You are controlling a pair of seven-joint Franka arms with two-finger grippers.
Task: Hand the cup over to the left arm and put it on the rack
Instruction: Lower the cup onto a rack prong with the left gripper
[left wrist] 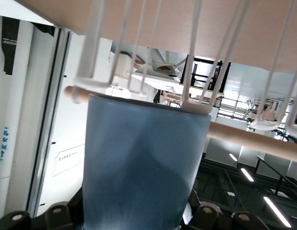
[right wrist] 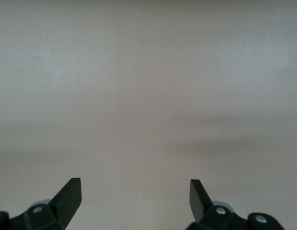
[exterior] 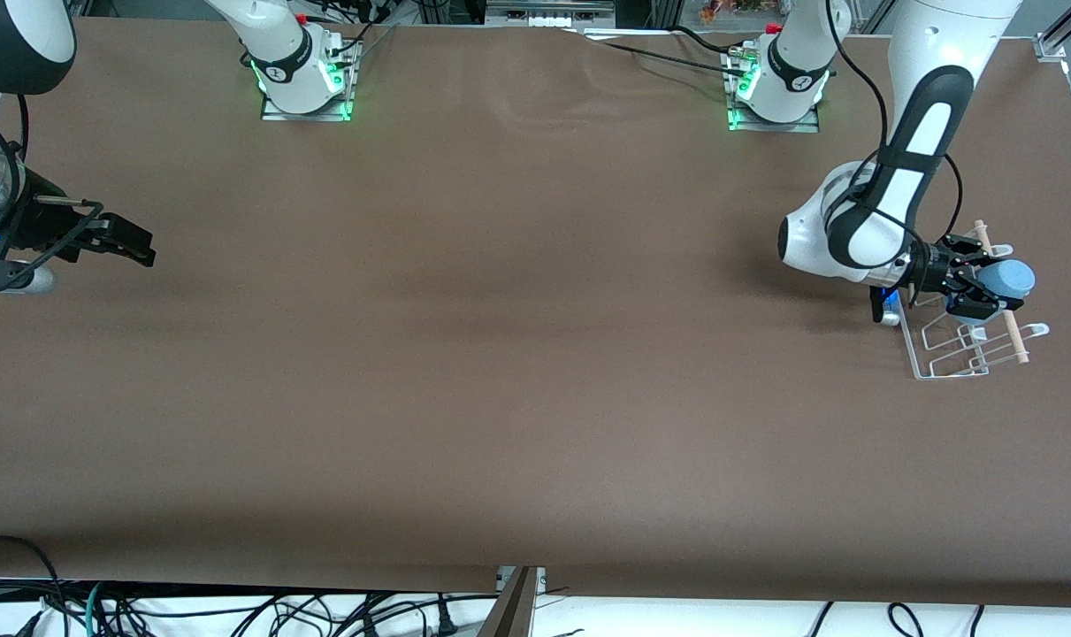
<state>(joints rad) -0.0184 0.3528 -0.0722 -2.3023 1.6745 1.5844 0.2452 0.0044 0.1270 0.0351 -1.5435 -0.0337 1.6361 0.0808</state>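
Observation:
The light-blue cup (exterior: pixel 1007 280) is upside down in my left gripper (exterior: pixel 980 285), which is shut on it over the white wire rack (exterior: pixel 942 367) at the left arm's end of the table. The cup's rim sits against the rack's wooden dowel (exterior: pixel 1000 295). In the left wrist view the cup (left wrist: pixel 143 167) fills the frame between the black fingers, its end touching the dowel (left wrist: pixel 254 139) and the wire loops (left wrist: pixel 191 52). My right gripper (exterior: pixel 133 243) is open and empty at the right arm's end of the table; its fingertips (right wrist: pixel 71 194) show over bare table.
The brown table (exterior: pixel 500 354) spreads wide between the two arms. The arm bases (exterior: pixel 305 75) stand along the table's edge farthest from the front camera. Cables lie off the near edge.

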